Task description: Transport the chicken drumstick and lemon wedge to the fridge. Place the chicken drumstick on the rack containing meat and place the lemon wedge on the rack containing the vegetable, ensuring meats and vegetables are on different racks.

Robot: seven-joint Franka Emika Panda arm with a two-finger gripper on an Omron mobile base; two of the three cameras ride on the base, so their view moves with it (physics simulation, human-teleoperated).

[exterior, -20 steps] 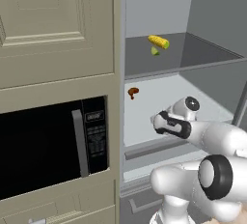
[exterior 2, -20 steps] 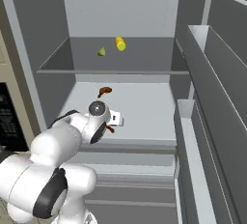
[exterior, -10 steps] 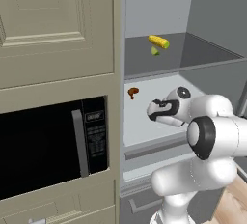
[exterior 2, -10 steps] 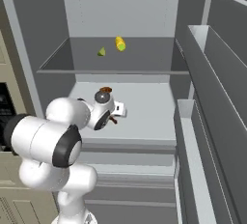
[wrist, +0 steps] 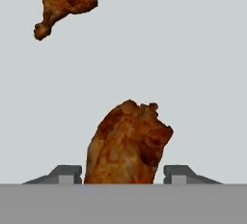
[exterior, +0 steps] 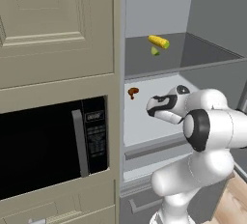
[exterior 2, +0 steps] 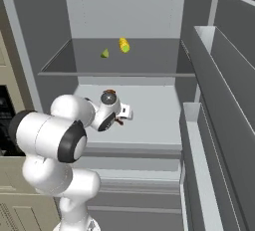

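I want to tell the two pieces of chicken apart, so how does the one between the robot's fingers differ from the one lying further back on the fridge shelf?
The near chicken piece sits between the tool's fingers; the far drumstick lies free on the lower shelf.

The near chicken piece looks chunky and stands upright in the hand view; the far drumstick is slimmer, tapering to a bone end, on its side.

Both are browned meat over the same shelf.

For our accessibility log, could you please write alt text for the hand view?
A browned chicken piece stands between the gripper fingertips at the bottom of the view, over a pale grey fridge shelf. A second drumstick lies on the shelf at upper left, apart from the first.
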